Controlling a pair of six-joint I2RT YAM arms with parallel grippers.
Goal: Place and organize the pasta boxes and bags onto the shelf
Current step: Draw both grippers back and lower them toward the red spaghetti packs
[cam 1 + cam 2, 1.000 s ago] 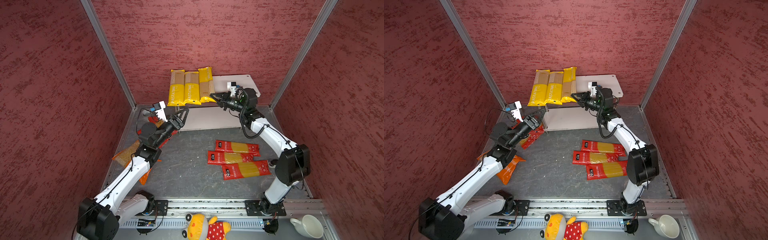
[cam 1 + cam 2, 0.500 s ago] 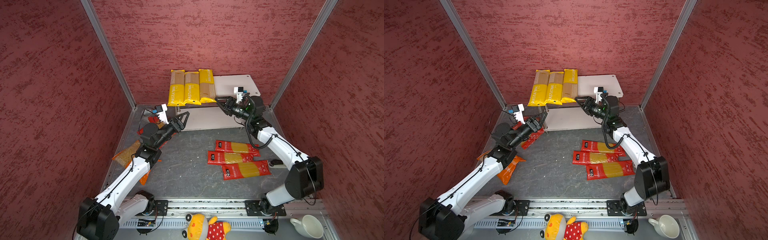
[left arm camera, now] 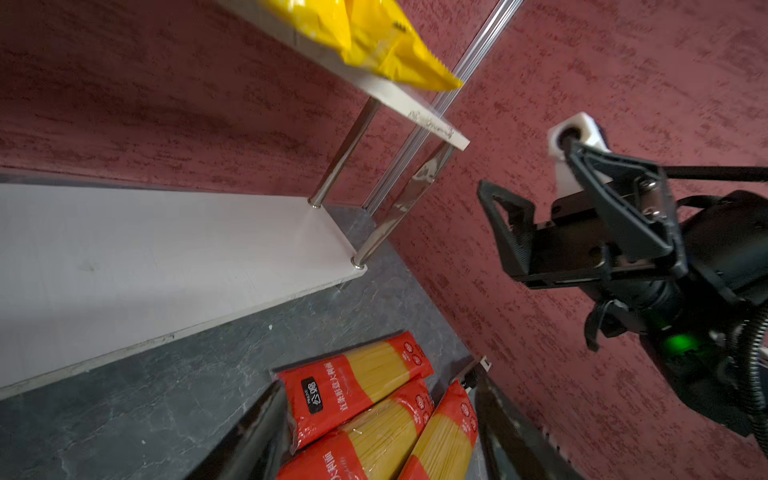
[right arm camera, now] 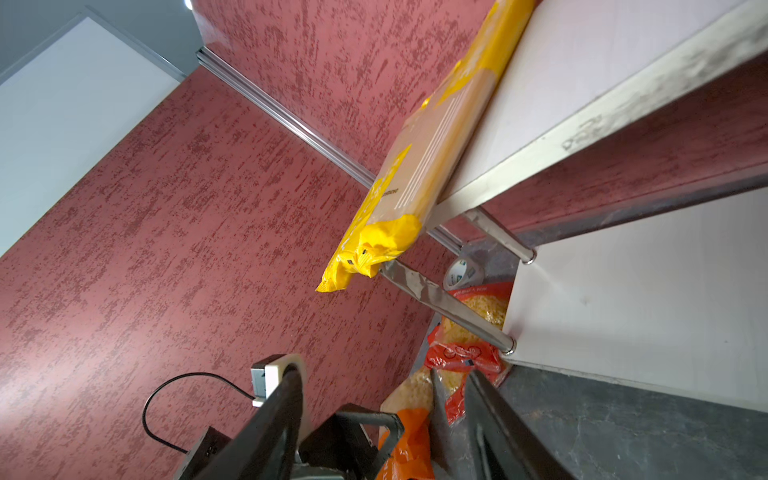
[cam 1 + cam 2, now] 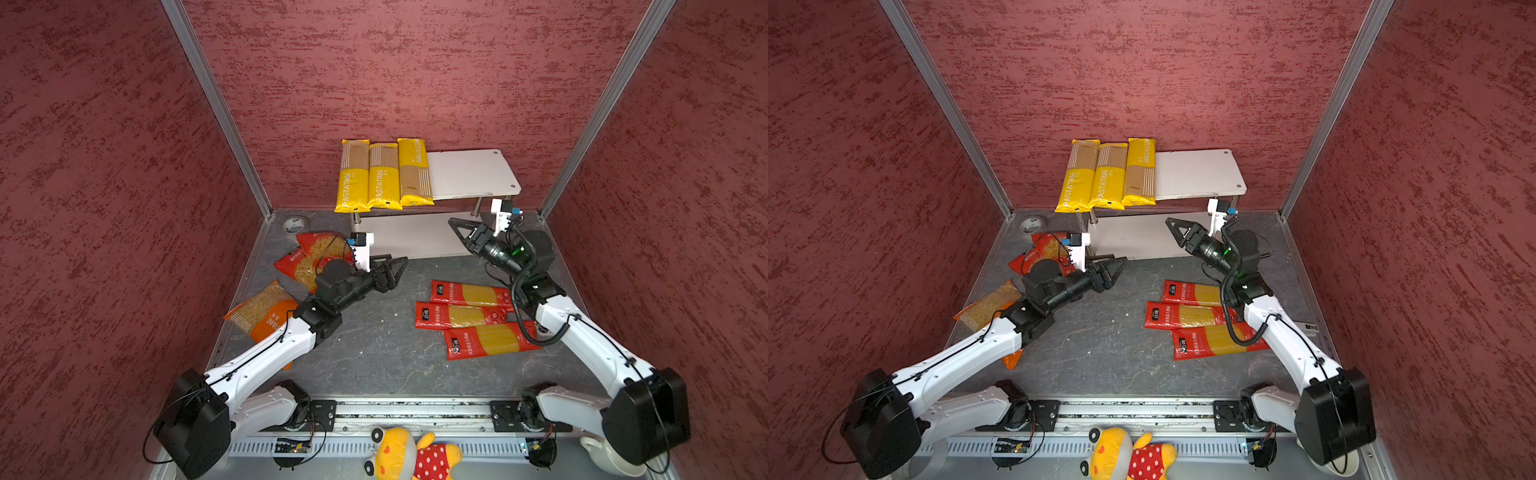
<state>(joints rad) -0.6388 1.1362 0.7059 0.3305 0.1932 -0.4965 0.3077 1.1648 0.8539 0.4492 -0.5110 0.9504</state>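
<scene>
Right pincer [image 5: 458,227] apart from yellow packs [image 5: 384,178]

A plush toy [image 5: 411,455] lies at the bench's [image 5: 374,353] front edge. A tape roll [image 5: 294,224] sits in the back left corner. A white cup [image 5: 594,455] is half hidden at front right.

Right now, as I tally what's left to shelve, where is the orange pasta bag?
In both top views the orange pasta bag lies at the left, partly hidden by the left arm, beside the red pasta bags.
</scene>
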